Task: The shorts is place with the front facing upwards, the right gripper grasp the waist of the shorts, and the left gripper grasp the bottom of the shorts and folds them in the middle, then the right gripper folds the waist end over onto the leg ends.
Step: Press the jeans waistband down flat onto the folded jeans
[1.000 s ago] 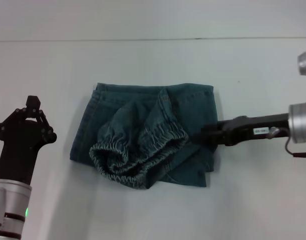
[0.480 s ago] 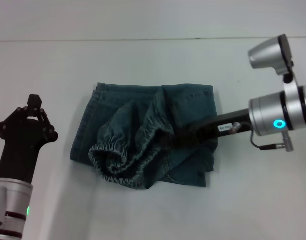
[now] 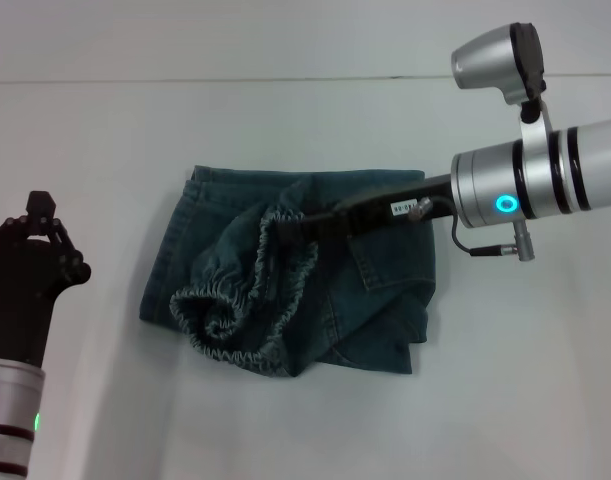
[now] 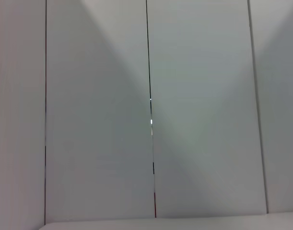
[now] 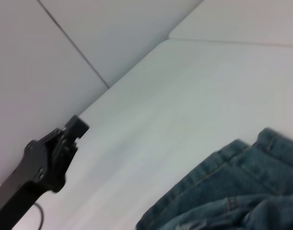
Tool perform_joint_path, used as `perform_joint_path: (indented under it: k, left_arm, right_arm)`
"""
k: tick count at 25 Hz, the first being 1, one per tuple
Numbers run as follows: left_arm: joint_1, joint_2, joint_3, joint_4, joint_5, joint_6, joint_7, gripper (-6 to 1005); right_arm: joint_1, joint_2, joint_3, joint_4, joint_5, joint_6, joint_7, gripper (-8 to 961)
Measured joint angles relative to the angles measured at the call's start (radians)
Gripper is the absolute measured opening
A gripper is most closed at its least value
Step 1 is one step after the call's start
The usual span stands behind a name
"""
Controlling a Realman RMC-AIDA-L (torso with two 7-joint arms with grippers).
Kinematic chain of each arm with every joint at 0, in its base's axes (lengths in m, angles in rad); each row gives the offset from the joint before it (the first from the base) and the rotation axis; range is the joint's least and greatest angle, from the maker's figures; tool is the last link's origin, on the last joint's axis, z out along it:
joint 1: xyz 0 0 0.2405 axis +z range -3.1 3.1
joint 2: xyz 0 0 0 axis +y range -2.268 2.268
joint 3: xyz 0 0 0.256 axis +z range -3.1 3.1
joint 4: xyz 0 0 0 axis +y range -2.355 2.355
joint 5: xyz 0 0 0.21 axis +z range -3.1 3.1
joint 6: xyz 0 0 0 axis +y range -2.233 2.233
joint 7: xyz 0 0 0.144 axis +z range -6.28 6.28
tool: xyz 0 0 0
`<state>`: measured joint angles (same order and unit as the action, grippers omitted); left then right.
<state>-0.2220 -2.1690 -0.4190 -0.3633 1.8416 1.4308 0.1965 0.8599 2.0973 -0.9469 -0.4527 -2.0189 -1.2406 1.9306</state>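
Shorts (image 3: 385,290): blue-green denim, pale faded patches. Right gripper (image 3: 285,226): black, silver wrist, cyan light. Left gripper (image 3: 40,215): black, green light. Table (image 3: 285,430): white.

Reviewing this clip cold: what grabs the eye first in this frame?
The shorts lie bunched mid-table, their gathered waistband lifted into a loop. The right gripper reaches in from the right, part open at that waistband, its wrist glowing cyan. The left gripper stands idle at the table's left, clear of the cloth.
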Motion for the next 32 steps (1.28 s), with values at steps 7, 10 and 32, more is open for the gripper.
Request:
perform_joint_path:
  k: [7, 10, 32]
  left_arm:
    - [-0.002, 0.000, -0.015, 0.030, -0.001, 0.007, -0.042, 1]
    - [-0.003, 0.000, -0.017, 0.040, 0.000, 0.011, -0.053, 1]
    - [-0.048, 0.006, 0.231, 0.057, 0.134, 0.242, -0.139, 2]
  right_arm:
    - [0.049, 0.000, -0.007, 0.072, 0.003, 0.083, -0.026, 613]
    - [0.082, 0.001, -0.007, 0.117, 0.005, 0.118, -0.042, 613]
    - [-0.147, -0.011, 0.049, -0.085, 0.324, 0.050, -0.141, 615]
